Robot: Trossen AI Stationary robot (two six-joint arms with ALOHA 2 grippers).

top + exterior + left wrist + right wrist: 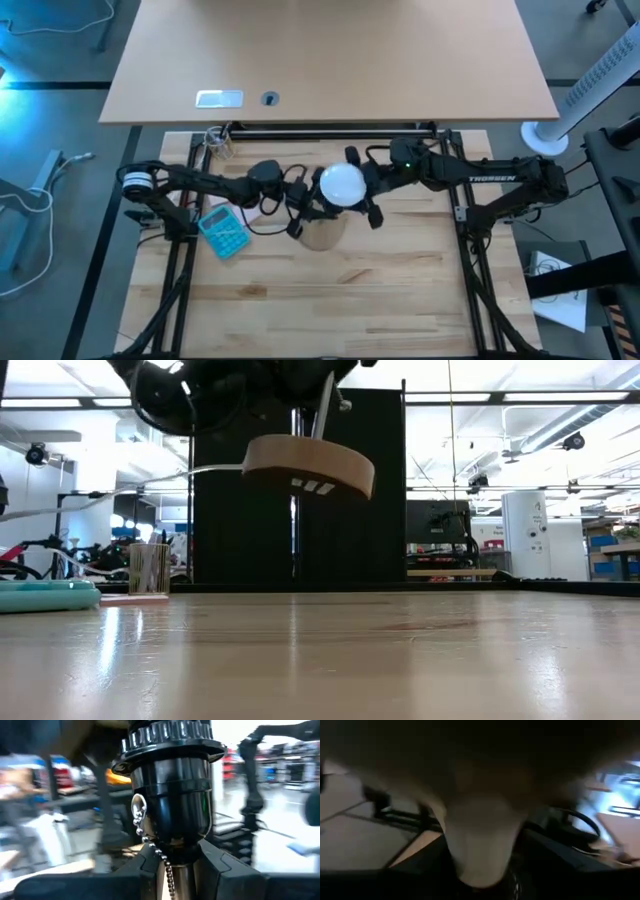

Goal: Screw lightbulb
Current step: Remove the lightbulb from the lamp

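The white lightbulb (340, 185) stands above the lamp holder, a round wooden disc (310, 465) with a black socket (172, 795) and a pull chain (160, 855). The disc hangs tilted, clear of the table. My left gripper (300, 210) comes in from the table's left and is shut on the holder. My right gripper (364, 188) comes in level from the right and is open, with a finger on either side of the bulb. The blurred right wrist view shows the bulb's pale neck (480, 840) between those fingers. Whether the neck sits in the socket is hidden. My left gripper pinches the metal stem (177, 875) just below the black socket between its two fingers. The fingers (225, 870) come in about level from the table's left and lie across the stem. The holder is lifted clear, and its disc (322, 232) hangs tilted in the air.
A teal calculator (224, 232) lies on the table's left part. A small cup of sticks (150, 568) stands at the far left. A large wooden desk (330, 60) lies beyond the far edge. The near half of the tabletop (330, 300) is free room.
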